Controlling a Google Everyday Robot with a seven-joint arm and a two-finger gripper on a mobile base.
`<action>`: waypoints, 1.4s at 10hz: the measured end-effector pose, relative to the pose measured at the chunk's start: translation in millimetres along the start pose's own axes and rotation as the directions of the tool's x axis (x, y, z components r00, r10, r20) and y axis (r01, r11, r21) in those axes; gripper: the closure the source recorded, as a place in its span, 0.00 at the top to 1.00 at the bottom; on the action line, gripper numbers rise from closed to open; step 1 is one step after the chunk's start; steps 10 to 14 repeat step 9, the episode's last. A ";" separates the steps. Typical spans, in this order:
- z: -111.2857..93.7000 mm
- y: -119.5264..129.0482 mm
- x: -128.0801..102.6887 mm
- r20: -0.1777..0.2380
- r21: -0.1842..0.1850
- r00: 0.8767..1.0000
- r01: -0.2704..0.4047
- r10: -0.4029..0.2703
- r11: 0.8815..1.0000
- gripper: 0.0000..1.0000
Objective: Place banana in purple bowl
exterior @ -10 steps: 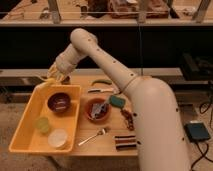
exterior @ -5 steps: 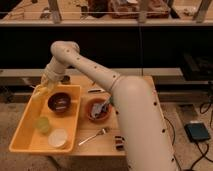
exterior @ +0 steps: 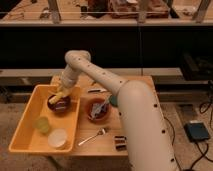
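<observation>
A fork [exterior: 93,136] lies on the tabletop [exterior: 102,145]; further back, in the yellow tray [exterior: 22,132], the gripper [exterior: 62,94] hangs over the purple bowl [exterior: 58,103], fingers opening to let go of the banana [exterior: 60,96]

1. The gripper [exterior: 62,93] hangs low over the purple bowl [exterior: 58,103], at the end of the white arm [exterior: 107,80] that reaches in from the right.
2. The banana [exterior: 60,96] shows as a yellow shape at the gripper's tip, right over the bowl's inside.
3. The bowl sits in the far part of a yellow tray [exterior: 24,135], which also holds a yellow-green cup [exterior: 42,124] and a pale white cup [exterior: 57,138].
4. On the wooden table [exterior: 97,144] beside the tray stand a terracotta dish [exterior: 98,110] and a fork [exterior: 92,136].
</observation>
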 end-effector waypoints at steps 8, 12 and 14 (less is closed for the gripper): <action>-13.5 -3.7 -14.8 0.059 0.028 0.998 -0.007 0.005 1.000 0.80; -14.5 -2.8 -13.1 0.058 0.029 0.998 -0.011 0.009 1.000 0.80; -14.5 -2.8 -13.1 0.058 0.029 0.998 -0.011 0.009 1.000 0.80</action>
